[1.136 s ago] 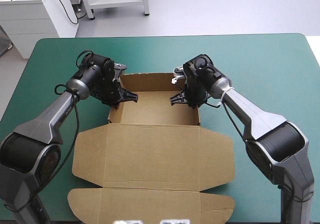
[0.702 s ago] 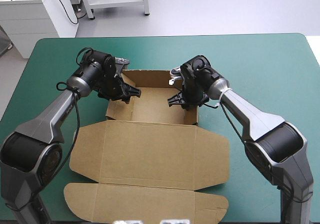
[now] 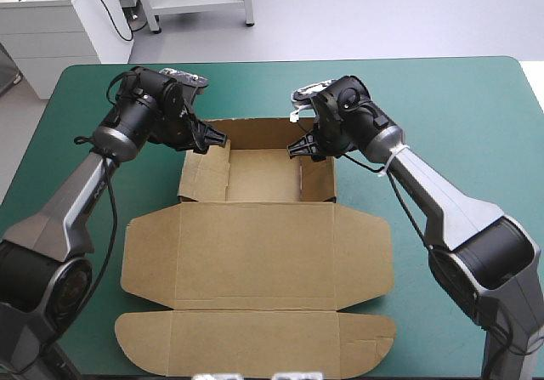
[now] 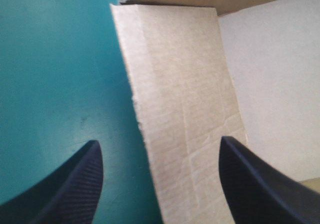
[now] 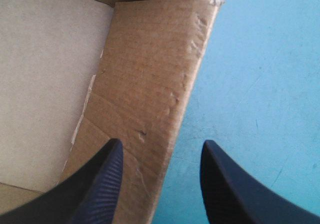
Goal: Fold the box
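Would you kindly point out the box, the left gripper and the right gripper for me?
box (image 3: 255,261), high view, middle of its large flat panel.
left gripper (image 4: 159,141), left wrist view, midway between its open fingertips.
right gripper (image 5: 161,141), right wrist view, midway between its open fingertips.

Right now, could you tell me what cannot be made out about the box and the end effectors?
High view: far corners of the box, covered by the left end effector and right end effector.
Wrist views: contact with the left wall or right wall, depth unclear.
Wrist views: the lid, outside both.
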Controlling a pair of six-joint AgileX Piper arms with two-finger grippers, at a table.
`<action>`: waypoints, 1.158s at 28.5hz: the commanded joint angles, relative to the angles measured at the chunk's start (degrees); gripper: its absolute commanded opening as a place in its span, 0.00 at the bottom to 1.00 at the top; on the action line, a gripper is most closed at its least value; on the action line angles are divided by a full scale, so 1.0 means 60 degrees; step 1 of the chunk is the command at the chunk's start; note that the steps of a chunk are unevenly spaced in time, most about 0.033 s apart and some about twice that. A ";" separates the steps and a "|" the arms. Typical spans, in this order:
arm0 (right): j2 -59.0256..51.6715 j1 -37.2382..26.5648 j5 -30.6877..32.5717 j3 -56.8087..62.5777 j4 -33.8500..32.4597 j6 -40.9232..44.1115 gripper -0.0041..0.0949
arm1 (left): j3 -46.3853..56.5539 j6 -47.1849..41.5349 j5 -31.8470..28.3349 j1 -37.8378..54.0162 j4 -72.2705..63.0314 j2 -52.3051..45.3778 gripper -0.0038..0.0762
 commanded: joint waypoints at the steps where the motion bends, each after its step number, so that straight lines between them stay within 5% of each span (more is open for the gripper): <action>1: -0.1105 0.0001 0.0070 -0.0304 -0.0166 -0.0017 0.49 | -0.0318 0.0288 0.0508 -0.0041 0.0999 -0.1286 0.64; 5: -0.1830 -0.0016 0.0070 -0.0304 -0.0394 -0.0049 0.49 | -0.0318 0.0318 0.0508 -0.0041 0.1506 -0.2435 0.46; 10: -0.2190 -0.0128 0.0070 -0.0304 -0.0517 0.0415 0.49 | -0.0018 0.0872 0.0508 -0.0041 0.0077 -0.3652 0.06; 19: -0.1672 -0.0677 0.0070 -0.0199 0.1142 0.0649 0.48 | 0.2520 0.0961 0.0352 -0.0041 0.0032 -0.6224 0.04; 28: -0.0745 -0.0677 0.0070 -0.0199 0.1377 0.0649 0.48 | 0.6364 0.0606 -0.1300 -0.0041 -0.0681 -0.9177 0.04; 33: -0.0136 -0.0677 0.0070 -0.0199 0.1497 0.0649 0.48 | 0.8065 0.0647 -0.1436 -0.0041 -0.0980 -1.0582 0.04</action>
